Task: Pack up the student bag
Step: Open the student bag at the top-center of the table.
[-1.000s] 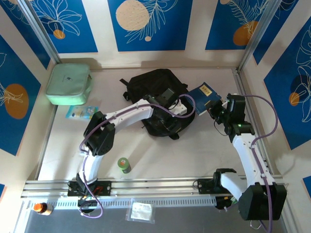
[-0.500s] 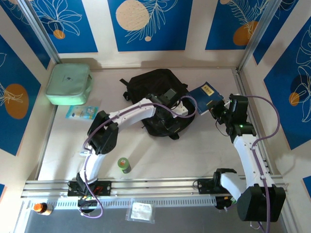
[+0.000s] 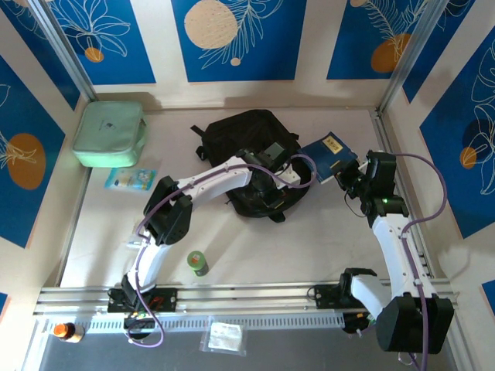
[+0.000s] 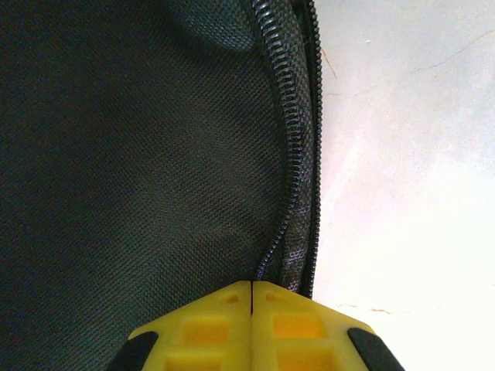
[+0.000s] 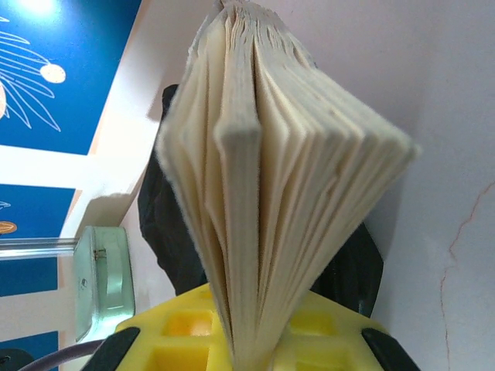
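Left gripper (image 4: 251, 295) is pinched tight, the student bag (image 4: 139, 154) zipper (image 4: 290, 154) running right to its tips. Right gripper (image 5: 247, 336) clamps a book (image 5: 263, 178), pages fanning out beyond it.

pale worktop (image 3: 325, 232) with four things lying on it: black student bag (image 3: 247, 131) around 12 o'clock, mint green zip case (image 3: 110, 133) tucked in the 10 o'clock corner, a flat light-blue packet (image 3: 130, 179) just beside the case at 9, and a small green can (image 3: 197, 263) standing near 7.
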You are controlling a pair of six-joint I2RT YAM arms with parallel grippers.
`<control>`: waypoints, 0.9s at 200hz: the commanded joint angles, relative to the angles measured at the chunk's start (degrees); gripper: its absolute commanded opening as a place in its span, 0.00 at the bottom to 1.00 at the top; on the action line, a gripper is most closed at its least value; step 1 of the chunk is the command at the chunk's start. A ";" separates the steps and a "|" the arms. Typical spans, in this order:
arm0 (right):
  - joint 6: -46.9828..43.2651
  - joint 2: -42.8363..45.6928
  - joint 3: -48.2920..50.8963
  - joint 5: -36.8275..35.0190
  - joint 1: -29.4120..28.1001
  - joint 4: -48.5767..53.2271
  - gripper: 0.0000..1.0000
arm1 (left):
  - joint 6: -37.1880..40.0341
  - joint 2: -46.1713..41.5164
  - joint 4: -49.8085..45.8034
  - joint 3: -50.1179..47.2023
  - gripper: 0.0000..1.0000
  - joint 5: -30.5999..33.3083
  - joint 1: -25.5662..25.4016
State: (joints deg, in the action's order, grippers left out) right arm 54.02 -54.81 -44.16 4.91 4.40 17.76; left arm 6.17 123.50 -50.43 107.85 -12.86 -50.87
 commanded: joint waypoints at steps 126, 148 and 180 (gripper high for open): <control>-3.66 9.83 -1.92 0.92 4.47 16.38 0.00 | -14.22 -12.80 16.01 -11.25 0.00 5.50 8.95; -0.75 9.78 -0.94 3.02 2.93 19.35 0.00 | -16.74 -12.96 17.80 -11.90 0.00 4.90 10.44; 4.98 10.27 2.49 5.47 -1.26 16.73 0.00 | -18.04 -13.29 19.93 -12.78 0.00 2.35 11.39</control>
State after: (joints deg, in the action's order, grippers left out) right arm 53.91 -45.69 -43.99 5.93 5.69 36.29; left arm -9.23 110.37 -32.14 95.92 -8.84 -40.27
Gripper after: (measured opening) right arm 0.106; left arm 0.041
